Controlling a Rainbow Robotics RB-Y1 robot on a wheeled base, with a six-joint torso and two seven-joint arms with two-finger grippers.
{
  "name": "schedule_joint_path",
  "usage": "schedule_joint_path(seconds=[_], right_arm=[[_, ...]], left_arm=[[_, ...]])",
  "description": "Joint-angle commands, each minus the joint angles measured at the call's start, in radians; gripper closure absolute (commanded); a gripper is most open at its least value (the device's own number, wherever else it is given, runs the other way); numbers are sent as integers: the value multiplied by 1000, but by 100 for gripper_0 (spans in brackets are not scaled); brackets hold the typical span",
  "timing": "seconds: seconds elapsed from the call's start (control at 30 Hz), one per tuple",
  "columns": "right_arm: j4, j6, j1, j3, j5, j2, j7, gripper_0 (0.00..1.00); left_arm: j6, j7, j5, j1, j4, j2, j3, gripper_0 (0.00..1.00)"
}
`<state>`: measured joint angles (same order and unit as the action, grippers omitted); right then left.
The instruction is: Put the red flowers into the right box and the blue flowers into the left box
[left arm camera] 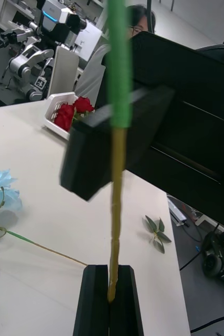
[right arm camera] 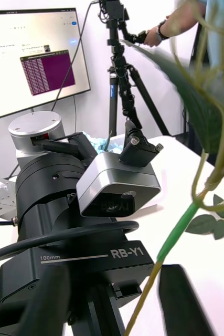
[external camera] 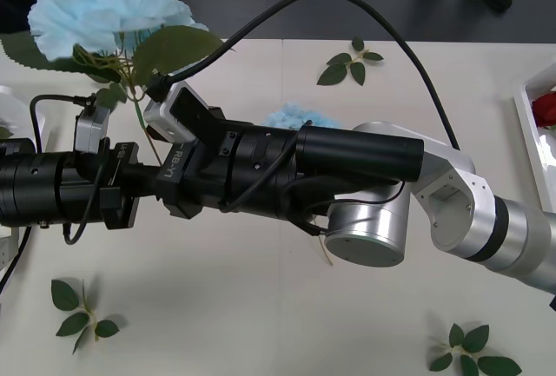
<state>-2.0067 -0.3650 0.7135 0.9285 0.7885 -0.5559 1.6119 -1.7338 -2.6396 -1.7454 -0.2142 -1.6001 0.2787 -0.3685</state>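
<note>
Nearest on the white desk (external camera: 261, 306), two loose leaf sprigs lie at 7 o'clock (external camera: 82, 311) and 5 o'clock (external camera: 473, 354) in the front view.

Above the desk the two arms meet end to end. The left arm reaches in from 9 o'clock and the right arm from 3 o'clock, and their ends meet left of centre.

The left gripper (left arm camera: 110, 294) has its black jaws closed on the bare yellowish bottom end of a stem. This stem belongs to the held blue flower (external camera: 95, 7), whose big pale head and broad green leaves stand up at 11 o'clock in the front view, clear of the desk.

The right gripper (right arm camera: 114, 273) sits higher on the same stem, around where the yellow turns green. Its jaws stand apart, with the stem running up between them. I cannot tell whether either finger touches the stem.

Farther back, a second blue flower (external camera: 300, 117) lies on the desk, partly hidden behind the right arm, with its thin stem flat on the surface. A third leaf sprig (external camera: 347, 63) lies near the far edge at 1 o'clock.

At 3 o'clock, the right box (external camera: 526, 124) sits at the desk's edge. The red flowers (external camera: 546, 108) lie inside it.
</note>
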Motion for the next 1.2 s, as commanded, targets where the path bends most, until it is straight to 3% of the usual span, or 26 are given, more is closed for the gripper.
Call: schedule_joint_path(seconds=[0.03,0.47,0.63,0.77,0.93,1.2], right_arm=[[-18,9,30,3,6,10,-4,0],[-18,9,30,3,6,10,-4,0],[-69,3,-22,-30,17,-33,-18,0],[-196,-183,-51,-134,63,-79,-79,0],[-376,-535,-77,-376,233,-147,-155,0],[-486,-891,-155,-646,466,-170,-265,0]], left_arm=[[7,-66,-19,-34,-12,5,-10,100],[57,-66,-108,21,-12,80,-30,100],[106,-66,-167,75,-18,132,-47,100],[135,-66,-213,128,-18,171,-89,100],[197,-66,-282,222,-24,238,-133,100],[326,-66,-322,377,-84,290,-234,100]])
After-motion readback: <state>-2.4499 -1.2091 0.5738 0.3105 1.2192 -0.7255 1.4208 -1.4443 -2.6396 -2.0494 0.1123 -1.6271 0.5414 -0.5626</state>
